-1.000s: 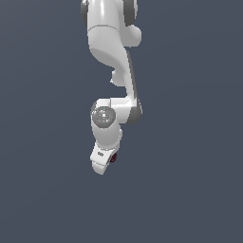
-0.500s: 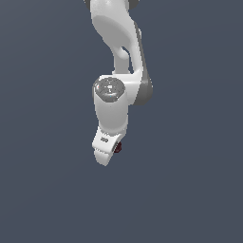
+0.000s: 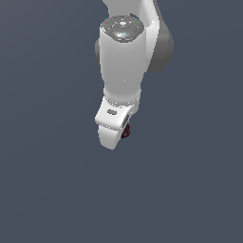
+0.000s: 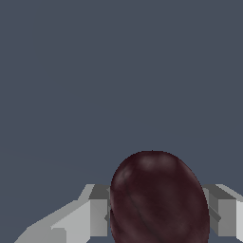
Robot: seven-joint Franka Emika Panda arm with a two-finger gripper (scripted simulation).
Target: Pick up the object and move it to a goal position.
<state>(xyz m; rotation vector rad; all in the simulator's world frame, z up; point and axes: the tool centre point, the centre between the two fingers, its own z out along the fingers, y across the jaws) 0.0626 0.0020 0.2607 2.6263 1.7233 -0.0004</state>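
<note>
The object is a small dark maroon ball point(image 3: 125, 132) with a faintly speckled surface. In the exterior view it peeks out from behind the white gripper point(image 3: 118, 135), mostly hidden by the hand. In the wrist view the ball point(image 4: 159, 199) fills the space between the two grey-white fingers point(image 4: 97, 211), which press on it from both sides. The gripper is shut on the ball and holds it in the air, with only plain grey background around it.
The white arm point(image 3: 126, 61) with its grey joint cap reaches down from the top of the exterior view. Everything else is a uniform dark grey-blue background.
The arm and gripper, still holding the ball, have come closer to the exterior camera and look much larger, shifting slightly to the exterior view's right and higher.
</note>
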